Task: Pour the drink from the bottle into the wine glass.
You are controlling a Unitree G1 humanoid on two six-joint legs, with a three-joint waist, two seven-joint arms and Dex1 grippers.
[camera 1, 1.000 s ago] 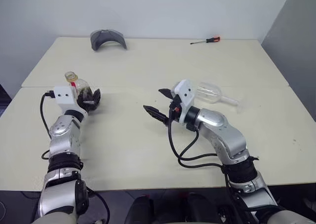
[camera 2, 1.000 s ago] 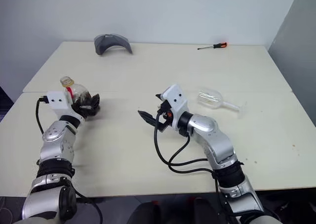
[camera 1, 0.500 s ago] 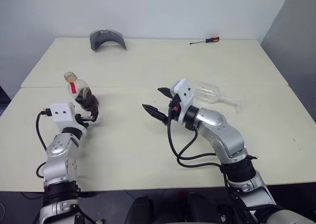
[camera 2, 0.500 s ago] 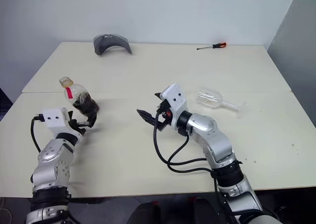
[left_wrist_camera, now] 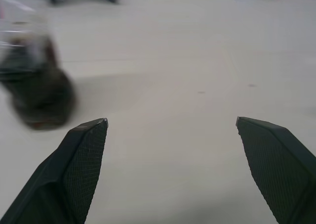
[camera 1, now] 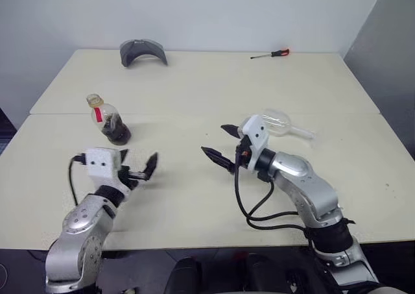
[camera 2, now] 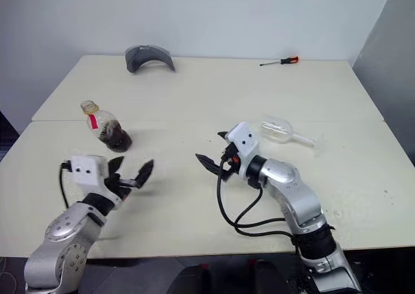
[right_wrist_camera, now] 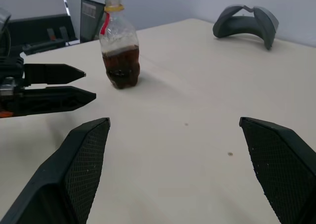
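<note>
The bottle (camera 1: 110, 121) stands upright on the left side of the table (camera 1: 194, 86). It is clear, with a yellow neck ring and no cap, a red neck strip and the dark drink (right_wrist_camera: 120, 66) in its lower part. My left gripper (camera 1: 138, 164) hovers open and empty, nearer to me than the bottle and a little to its right, apart from it. The wine glass (camera 1: 275, 121) lies on its side at centre right, its stem pointing right. Just in front of the glass's bowl my right gripper (camera 1: 215, 141) is open and empty, pointing left towards the bottle.
A grey curved object (camera 1: 142, 50) lies at the back left of the table. A red-handled screwdriver (camera 1: 271, 53) lies at the back right. A seam (camera 1: 194, 114) crosses the table behind the bottle and the glass.
My left gripper has pulled back from around the bottle, towards me and to the right, leaving the bottle standing alone. The right gripper has shifted a little to the right.
</note>
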